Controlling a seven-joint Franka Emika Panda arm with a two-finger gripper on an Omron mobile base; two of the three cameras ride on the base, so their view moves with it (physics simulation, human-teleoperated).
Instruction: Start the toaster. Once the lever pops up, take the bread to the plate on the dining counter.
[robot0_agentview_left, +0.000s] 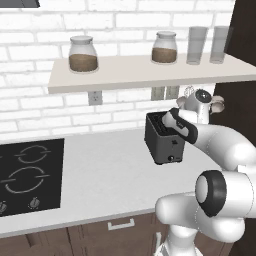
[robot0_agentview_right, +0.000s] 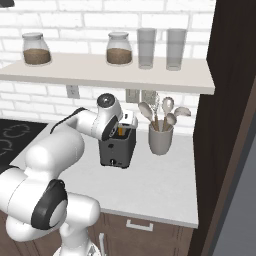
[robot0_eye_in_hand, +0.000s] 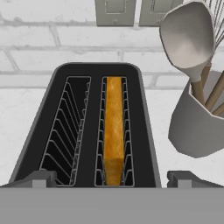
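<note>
1. One gripper (robot0_eye_in_hand: 112, 179) is seen poised directly above the toaster (robot0_agentview_left: 162, 142), its two dark fingertips (robot0_eye_in_hand: 37, 178) spread wide at 7 and 5 o'clock in the hand view, nothing held between them.
2. One toaster with two top slots is shown standing on the grey countertop (robot0_agentview_left: 100, 175); in the hand view the right slot is occupied by one slice of bread (robot0_eye_in_hand: 114, 129), seated upright between the wire guides, while the left slot is left empty.
3. At 3 o'clock of the toaster in the right base view, one grey utensil crock (robot0_agentview_right: 160, 138) is pictured just beside it, not touching, with several wooden-handled spoons (robot0_agentview_right: 146, 112) and a whisk standing in it; an exact count cannot be made.
4. At 9 o'clock in the left base view, one black cooktop (robot0_agentview_left: 30, 175) with two ring burners and two knobs is set into the countertop, well apart from the toaster; a broad stretch of bare surface is left between them.
5. The countertop's front edge is seen running above brown drawers, and at 3 o'clock it is closed off by a tall dark cabinet panel (robot0_agentview_right: 220, 125) near the crock.
6. Farthest back, at 12 o'clock, one wall shelf (robot0_agentview_right: 110, 72) is shown carrying two lidded glass jars (robot0_agentview_right: 119, 49) of brown contents and two empty glasses (robot0_agentview_right: 146, 47), over a white brick wall (robot0_agentview_left: 45, 107) with outlets (robot0_agentview_left: 95, 97).
</note>
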